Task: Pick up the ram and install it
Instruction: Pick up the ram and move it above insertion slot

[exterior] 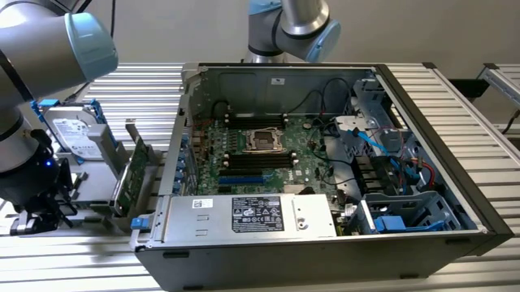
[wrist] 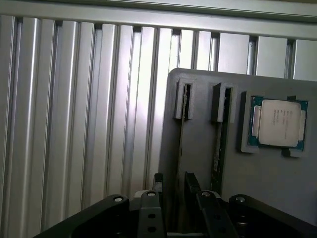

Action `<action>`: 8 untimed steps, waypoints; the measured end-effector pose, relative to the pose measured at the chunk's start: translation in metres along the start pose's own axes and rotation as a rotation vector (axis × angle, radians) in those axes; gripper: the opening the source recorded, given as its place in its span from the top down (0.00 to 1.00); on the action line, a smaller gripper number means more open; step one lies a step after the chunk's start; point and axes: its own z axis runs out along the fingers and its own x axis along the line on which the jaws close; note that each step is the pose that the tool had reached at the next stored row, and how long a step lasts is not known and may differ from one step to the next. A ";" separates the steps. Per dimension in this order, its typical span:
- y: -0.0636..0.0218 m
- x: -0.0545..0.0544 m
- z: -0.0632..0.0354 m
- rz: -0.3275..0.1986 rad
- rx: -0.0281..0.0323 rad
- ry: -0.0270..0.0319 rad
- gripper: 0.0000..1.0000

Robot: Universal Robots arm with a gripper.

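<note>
Alu-slat table (wrist: 74,124); grey holder (wrist: 277,188) w/ CPU (wrist: 279,122); pincer (wrist: 174,182) open over holder slot; PC case (exterior: 284,267) nearby.

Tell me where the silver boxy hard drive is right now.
The silver boxy hard drive stands at the exterior view's left, in a grey rack, outside the open dark computer case and beside the green expansion card.

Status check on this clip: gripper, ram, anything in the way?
Gripper open, empty, over grey tray. Ram edge-on in tray slot, not yet picked. Nothing blocking it; CPU sits beside.
</note>
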 end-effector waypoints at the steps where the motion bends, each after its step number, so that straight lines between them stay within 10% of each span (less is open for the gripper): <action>1: 0.0002 0.000 0.0004 0.002 -0.0001 -0.0002 0.69; 8: 0.0026 -0.001 0.0039 0.018 -0.0025 -0.0017 0.69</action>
